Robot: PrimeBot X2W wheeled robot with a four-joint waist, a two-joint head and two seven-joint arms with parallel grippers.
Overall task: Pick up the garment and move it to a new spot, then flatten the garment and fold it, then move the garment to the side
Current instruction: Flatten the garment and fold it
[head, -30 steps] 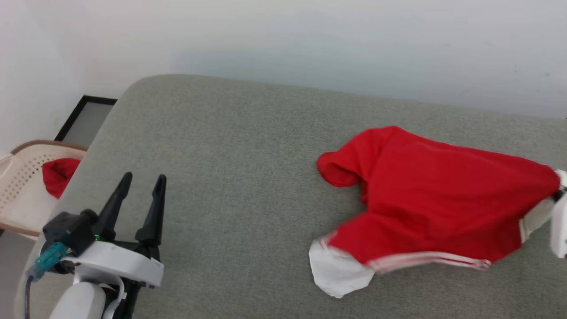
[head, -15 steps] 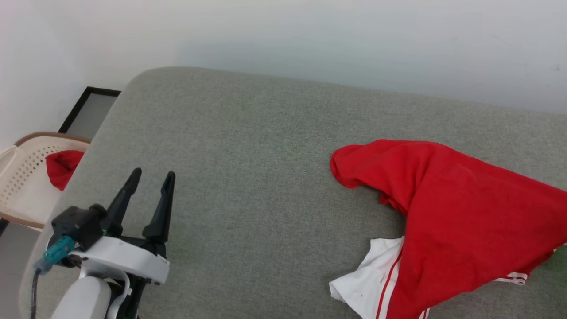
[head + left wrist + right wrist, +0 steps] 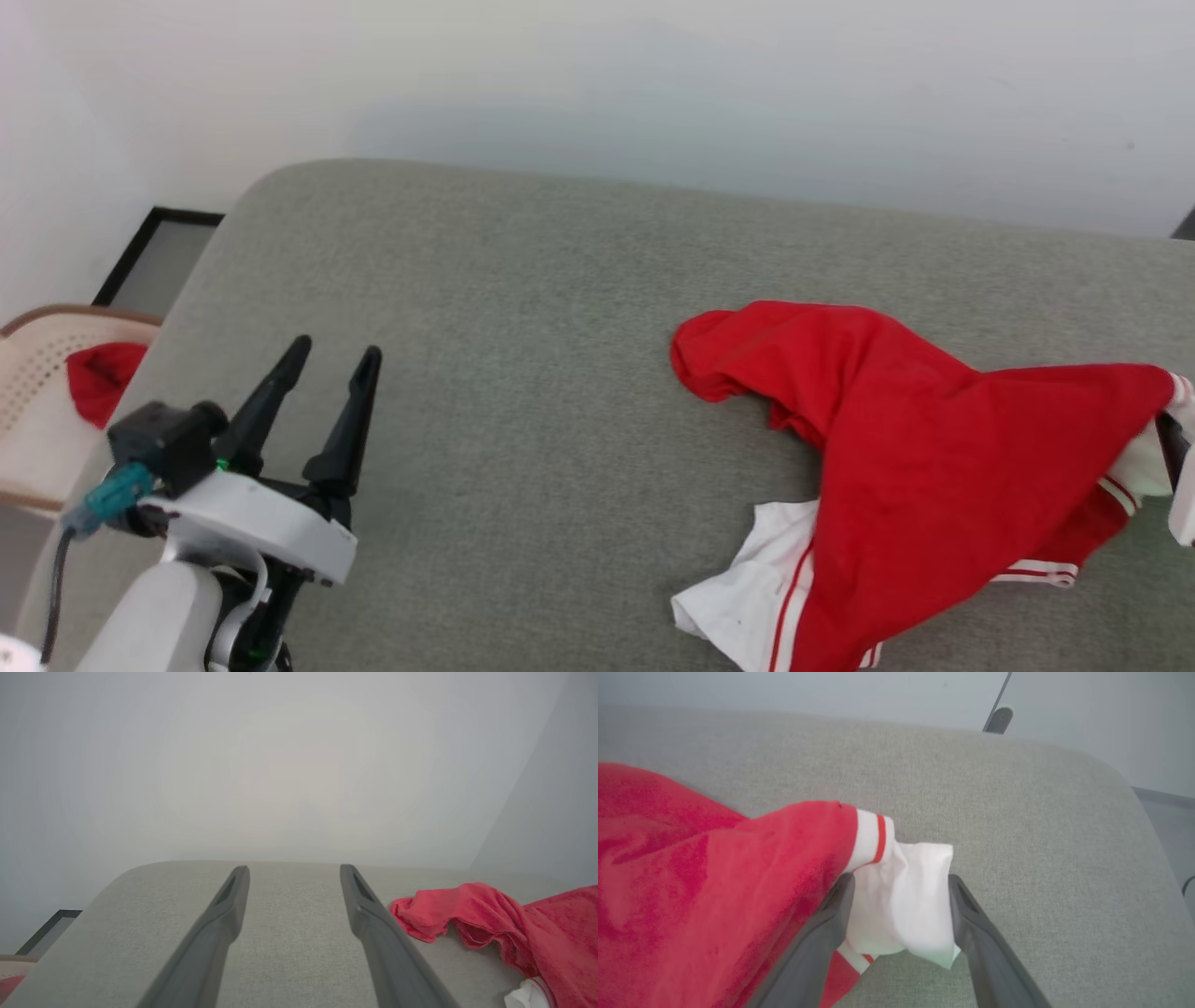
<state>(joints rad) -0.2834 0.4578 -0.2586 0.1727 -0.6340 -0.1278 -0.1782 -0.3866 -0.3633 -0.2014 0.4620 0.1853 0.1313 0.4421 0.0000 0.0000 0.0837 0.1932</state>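
Bright, soft, even light; faint shadows, pictures sharp.

Right gripper: cut off by head view's right edge, fingers mostly unseen. Garment: lower part cut by bottom edge. Basket: cut by left edge.

No legible txt — no labels/nos.
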